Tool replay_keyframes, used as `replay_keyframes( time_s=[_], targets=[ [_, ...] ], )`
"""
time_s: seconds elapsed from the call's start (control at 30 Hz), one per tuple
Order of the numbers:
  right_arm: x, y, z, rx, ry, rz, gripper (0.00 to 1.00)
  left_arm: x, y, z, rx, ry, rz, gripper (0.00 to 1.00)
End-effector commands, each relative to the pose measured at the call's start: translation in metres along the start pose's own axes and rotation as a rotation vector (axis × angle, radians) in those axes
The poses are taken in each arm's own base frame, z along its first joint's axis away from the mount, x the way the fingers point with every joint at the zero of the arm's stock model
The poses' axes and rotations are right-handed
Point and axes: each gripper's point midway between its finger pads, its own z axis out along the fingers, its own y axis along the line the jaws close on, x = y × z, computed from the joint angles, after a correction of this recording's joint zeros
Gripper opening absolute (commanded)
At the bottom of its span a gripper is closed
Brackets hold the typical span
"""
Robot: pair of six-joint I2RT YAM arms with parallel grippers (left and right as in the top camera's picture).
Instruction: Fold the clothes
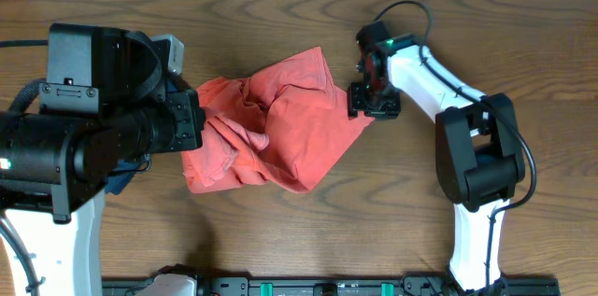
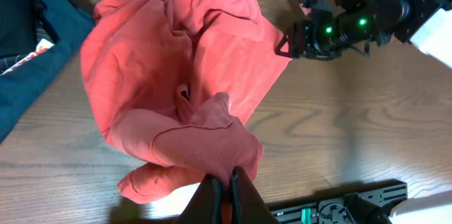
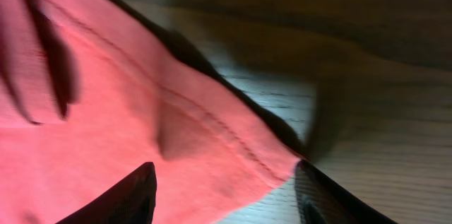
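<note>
Even, soft light overhead; dim, blurry right-wrist close-up

The wooden table (image 1: 280, 7) shows a brown grain running side to side. A crumpled coral-red T-shirt (image 1: 280, 137) lies bunched at its centre, one corner reaching toward 3 o'clock. At 9 o'clock from the shirt lies a navy-blue garment (image 2: 49, 40), with a black garment (image 2: 14, 5) touching it. A black rail (image 1: 327, 287) runs along the table's 6 o'clock edge.
</note>
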Motion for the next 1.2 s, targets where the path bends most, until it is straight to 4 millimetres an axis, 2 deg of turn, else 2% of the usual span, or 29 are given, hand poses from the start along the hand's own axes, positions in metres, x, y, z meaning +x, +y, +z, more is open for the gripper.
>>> replay_keyframes(
  time_s=[0.0,0.1,0.17,0.23,0.3,0.4,0.5,0.57,0.6,0.7,0.8,0.87,0.97,1.07,1.17],
  targets=[
    [0.019,-0.013,0.024,0.093,0.036,0.059,0.61,0.0,0.001,0.001,-0.011,0.0,-0.009,0.06],
    [0.021,-0.017,0.031,0.102,0.033,0.068,0.58,0.0,0.001,0.001,-0.011,0.0,-0.008,0.06],
    [0.022,-0.018,0.033,0.101,0.033,0.068,0.49,0.0,0.001,0.001,-0.011,-0.001,-0.008,0.06],
    [0.022,-0.019,0.033,0.107,0.03,0.067,0.23,0.0,0.001,0.001,-0.011,-0.001,-0.009,0.06],
    [0.021,-0.019,0.032,0.108,0.03,0.069,0.03,0.0,0.001,0.001,-0.011,-0.001,-0.009,0.06],
    [0.019,-0.022,0.03,0.106,0.025,0.077,0.01,0.0,0.001,0.001,-0.011,-0.001,-0.009,0.06],
    [0.007,-0.027,0.009,0.101,-0.021,0.068,0.01,-0.001,0.004,0.001,-0.028,-0.006,-0.008,0.06],
    [-0.007,-0.03,-0.02,0.079,-0.074,0.059,0.01,-0.006,0.007,0.001,-0.048,-0.027,-0.004,0.06],
    [-0.016,-0.033,-0.041,0.066,-0.113,0.064,0.01,-0.011,0.008,0.001,-0.055,-0.046,0.0,0.06],
    [-0.036,-0.05,-0.115,0.028,-0.249,0.096,0.01,-0.031,0.009,0.0,-0.066,-0.126,0.016,0.06],
    [-0.041,-0.075,-0.193,0.004,-0.392,0.139,0.01,-0.05,0.005,-0.003,-0.057,-0.203,0.033,0.06],
    [-0.034,-0.093,-0.243,-0.003,-0.49,0.166,0.01,-0.061,0.002,-0.006,-0.046,-0.249,0.044,0.06],
    [-0.01,-0.116,-0.301,0.004,-0.607,0.187,0.01,-0.072,-0.002,-0.01,-0.032,-0.302,0.056,0.06],
    [0.016,-0.133,-0.339,0.011,-0.691,0.228,0.01,-0.078,-0.007,-0.019,-0.016,-0.352,0.068,0.06],
    [0.046,-0.146,-0.378,0.016,-0.806,0.266,0.01,-0.084,-0.015,-0.042,0.007,-0.442,0.088,0.06]
  ],
)
